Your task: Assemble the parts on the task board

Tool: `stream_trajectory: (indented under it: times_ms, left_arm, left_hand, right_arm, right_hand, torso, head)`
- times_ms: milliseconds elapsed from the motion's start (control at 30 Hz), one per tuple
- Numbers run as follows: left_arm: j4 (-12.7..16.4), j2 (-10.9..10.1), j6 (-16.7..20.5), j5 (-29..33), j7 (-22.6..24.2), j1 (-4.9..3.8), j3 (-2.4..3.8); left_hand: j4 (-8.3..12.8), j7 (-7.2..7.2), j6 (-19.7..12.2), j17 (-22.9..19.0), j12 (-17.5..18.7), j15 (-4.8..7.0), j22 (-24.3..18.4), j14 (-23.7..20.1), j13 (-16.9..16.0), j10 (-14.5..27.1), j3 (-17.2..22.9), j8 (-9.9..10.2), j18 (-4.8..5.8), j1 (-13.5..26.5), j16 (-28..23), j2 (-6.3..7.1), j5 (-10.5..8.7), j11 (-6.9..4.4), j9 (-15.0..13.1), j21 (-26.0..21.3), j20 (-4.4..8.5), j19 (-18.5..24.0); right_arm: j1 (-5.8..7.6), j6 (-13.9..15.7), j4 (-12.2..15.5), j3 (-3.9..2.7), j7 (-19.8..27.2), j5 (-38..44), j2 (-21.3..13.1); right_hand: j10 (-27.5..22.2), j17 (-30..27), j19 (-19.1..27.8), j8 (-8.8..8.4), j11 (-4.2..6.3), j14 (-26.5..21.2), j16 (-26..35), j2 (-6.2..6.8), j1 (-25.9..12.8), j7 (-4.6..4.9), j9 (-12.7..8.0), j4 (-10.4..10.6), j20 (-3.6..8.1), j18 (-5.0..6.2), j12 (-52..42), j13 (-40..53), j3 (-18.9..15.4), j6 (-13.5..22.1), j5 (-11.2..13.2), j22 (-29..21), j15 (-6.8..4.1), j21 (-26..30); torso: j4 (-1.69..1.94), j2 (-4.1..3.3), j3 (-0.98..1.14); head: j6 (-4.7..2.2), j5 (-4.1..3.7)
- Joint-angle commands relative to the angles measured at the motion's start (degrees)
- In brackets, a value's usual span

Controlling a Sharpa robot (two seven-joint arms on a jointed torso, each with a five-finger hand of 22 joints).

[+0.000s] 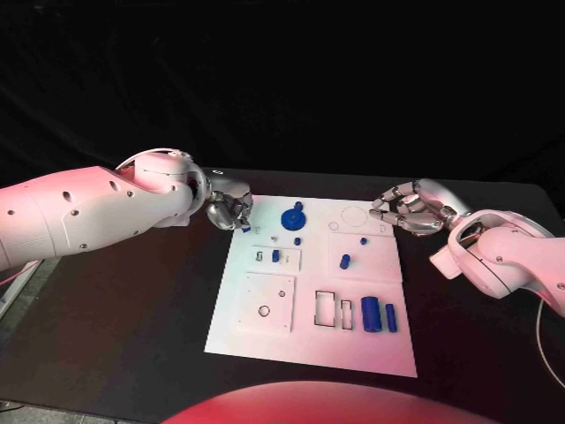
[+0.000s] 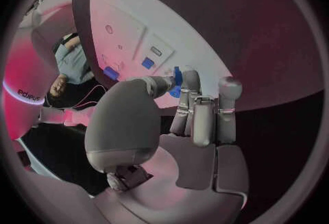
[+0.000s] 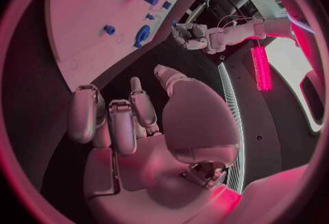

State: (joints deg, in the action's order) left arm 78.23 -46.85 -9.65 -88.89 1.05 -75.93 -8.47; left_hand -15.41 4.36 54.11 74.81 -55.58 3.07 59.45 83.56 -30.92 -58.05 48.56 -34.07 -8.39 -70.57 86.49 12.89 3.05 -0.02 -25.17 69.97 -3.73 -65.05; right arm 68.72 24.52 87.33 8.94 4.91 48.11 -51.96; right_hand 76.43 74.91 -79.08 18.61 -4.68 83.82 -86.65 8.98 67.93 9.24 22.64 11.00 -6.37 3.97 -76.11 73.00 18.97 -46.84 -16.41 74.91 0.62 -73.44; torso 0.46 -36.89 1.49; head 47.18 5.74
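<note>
A white task board (image 1: 251,331) lies in the middle of a black table (image 1: 117,344), with the robot's two hands poised at its far corners. The left hand (image 1: 229,208) sits at the board's far left corner, its fingers curled in. In the left wrist view the thumb and a finger (image 2: 191,84) close on a small blue part (image 2: 177,77), though that grip is partly hidden, so whether the piece is truly held cannot be told for certain.

The right hand (image 1: 410,210) hovers just off the far right corner of the board, over the table, holding nothing. Its fingers (image 3: 120,125) are loosely bent and apart in the right wrist view, with the board's edge beyond them.

On the board, a round blue part with a knob (image 1: 293,215) lies near the far edge, just beside the left hand and well apart from the right. A small blue piece (image 1: 297,240) sits a little nearer the robot. A short blue peg (image 1: 276,255) stands in the small panel on the left. Another blue peg (image 1: 345,261) rests on the raised panel on the right, below a faint circular outline. Two larger blue blocks (image 1: 372,313) and (image 1: 391,318) stand side by side at the near right, next to a pair of rectangular slots (image 1: 326,306). A square plate with a small hole (image 1: 265,302) occupies the near left.
</note>
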Motion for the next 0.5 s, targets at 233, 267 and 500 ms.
stream_trajectory:
  times_ms: [233, 267, 500]
  left_arm:
    - [4.94, -4.20, 6.98, 18.55, -10.34, 1.38, -0.30]
    - [5.58, -4.67, 7.67, 20.29, -11.42, 1.60, -0.37]
    - [9.02, -6.59, 12.35, 26.62, -17.20, 3.20, -0.60]
  left_hand:
    - [12.41, -0.69, 1.44, 2.91, -1.97, 0.65, 3.40, 1.68, -1.93, -2.70, 13.34, -2.91, 1.36, 6.07, 0.78, 0.82, 0.60, -0.84, 1.20, 2.76, 0.82, -2.65]
    - [13.27, -0.84, 1.68, 3.41, -2.93, 0.80, 3.97, 1.94, -3.22, -3.62, 14.14, -3.52, 1.48, 7.36, 0.89, 0.83, 0.79, -0.98, 1.32, 3.20, 0.97, -3.13]
    - [15.78, -1.36, 2.33, 5.11, -6.11, 1.27, 5.63, 2.79, -7.56, -6.50, 16.27, -5.47, 1.86, 11.04, 1.26, 0.64, 1.46, -1.44, 1.66, 4.46, 1.43, -4.66]
  right_arm:
    - [-0.03, -0.62, 0.05, 0.00, -0.24, 0.33, -0.27]
    - [-0.03, -0.61, 0.05, 0.00, -0.27, 0.32, -0.29]
    - [-0.03, -0.60, 0.07, 0.01, -0.34, 0.31, -0.28]
  right_hand:
    - [0.09, 5.35, -0.05, 0.40, 0.25, 3.96, 0.13, -0.03, -0.21, -0.02, -0.06, 0.29, 0.11, 0.51, -0.26, 0.04, 0.08, 0.35, -0.38, 1.20, -0.41, 0.14]
    - [0.09, 5.35, -0.05, 0.40, 0.25, 3.96, 0.13, -0.03, -0.21, -0.02, -0.06, 0.29, 0.11, 0.51, -0.26, 0.04, 0.08, 0.35, -0.38, 1.20, -0.41, 0.14]
    - [0.08, 5.32, -0.06, 0.45, 0.26, 3.96, 0.15, 0.04, -0.18, -0.03, -0.07, 0.32, 0.11, 0.51, -0.26, 0.03, 0.03, 0.33, -0.39, 1.22, -0.42, 0.12]
  torso:
    - [0.19, 0.23, 0.26]
    - [0.23, 0.26, 0.28]
    - [0.46, 0.57, 0.40]
  head:
    - [0.24, 0.33]
    - [0.27, 0.37]
    - [0.64, 0.46]
